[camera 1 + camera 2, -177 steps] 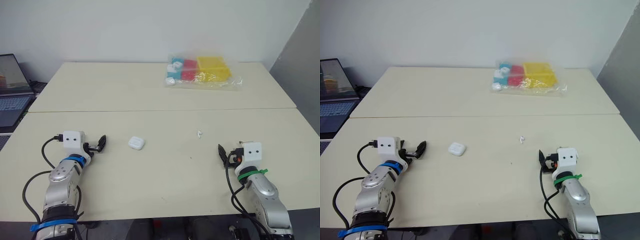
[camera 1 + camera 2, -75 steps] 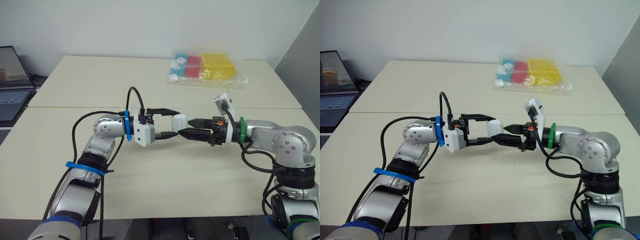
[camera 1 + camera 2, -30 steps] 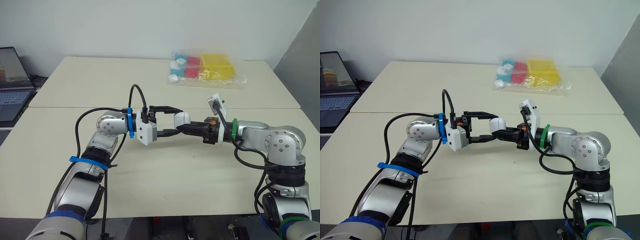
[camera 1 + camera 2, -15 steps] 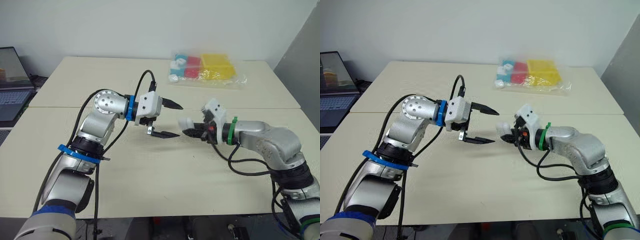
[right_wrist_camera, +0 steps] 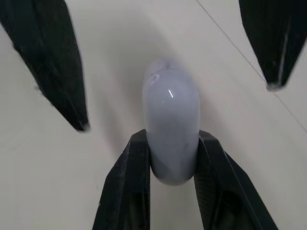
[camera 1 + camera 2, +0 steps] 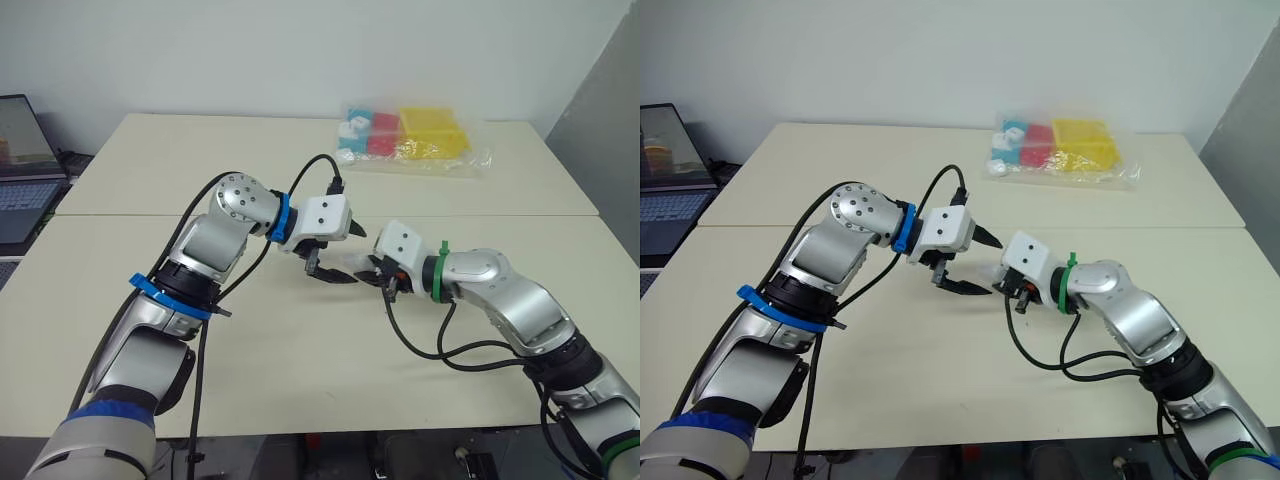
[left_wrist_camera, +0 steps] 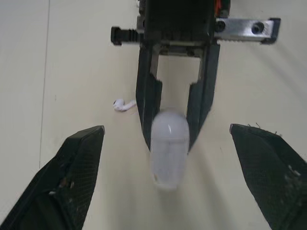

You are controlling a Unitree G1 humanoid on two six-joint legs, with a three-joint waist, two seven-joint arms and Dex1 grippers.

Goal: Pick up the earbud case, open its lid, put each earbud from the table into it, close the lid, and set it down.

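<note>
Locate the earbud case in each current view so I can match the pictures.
Left wrist view: earbud case at centre, clamped by the right gripper.
Right wrist view: centre, between that gripper's own fingers.
Left eye view: mid-picture at the right gripper's tip, largely hidden by it.
Right eye view: same spot, just below centre, largely hidden.
Shared landmark: the open left gripper, its fingers flanking the case.

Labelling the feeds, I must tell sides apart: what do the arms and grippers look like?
Both silver, with black cables and white wrist boxes; the left arm has blue bands, the right arm a green band. On left gripper and right gripper, two black fingers each.
</note>
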